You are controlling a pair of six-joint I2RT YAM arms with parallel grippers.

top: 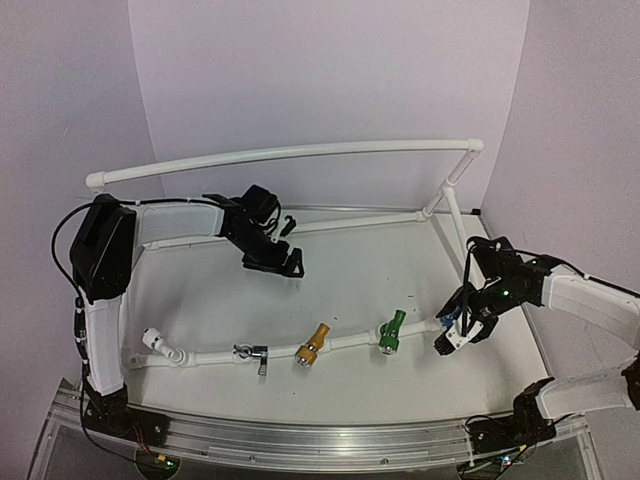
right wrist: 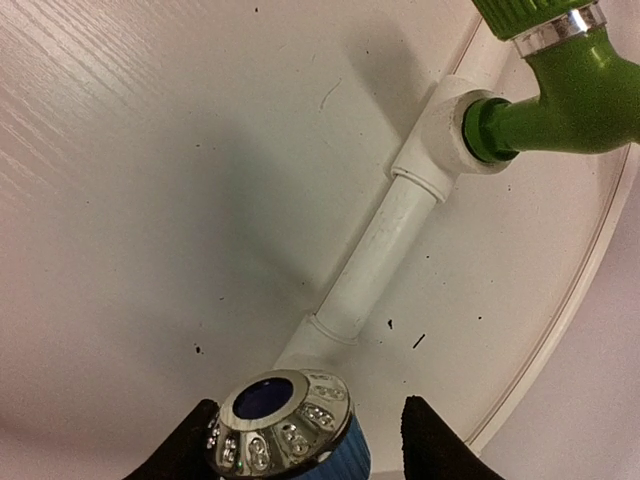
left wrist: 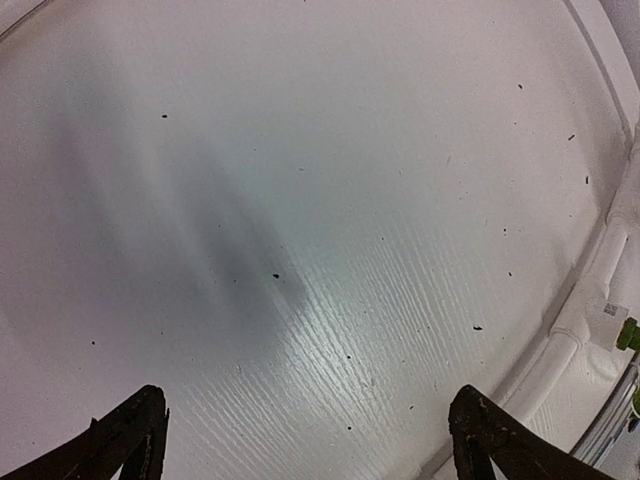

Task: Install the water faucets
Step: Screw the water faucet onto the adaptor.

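Three water faucets sit in tees along the front white pipe (top: 215,355): silver (top: 258,353), yellow (top: 312,346) and green (top: 392,332). The blue faucet (top: 449,322) is at the pipe's right end, between the fingers of my right gripper (top: 455,335). In the right wrist view the blue faucet (right wrist: 285,425) shows the chrome cap of its knob; the left finger touches it and a gap remains at the right finger. The green faucet (right wrist: 570,90) is plugged into its tee at the top right. My left gripper (top: 283,262) hovers open over bare table, far behind the pipe, holding nothing.
The white PVC frame runs around the table, with a raised rear bar (top: 290,153) and a sloping post (top: 455,215) at the right. A white elbow fitting (top: 155,340) ends the front pipe on the left. An aluminium rail (top: 300,435) edges the near side.
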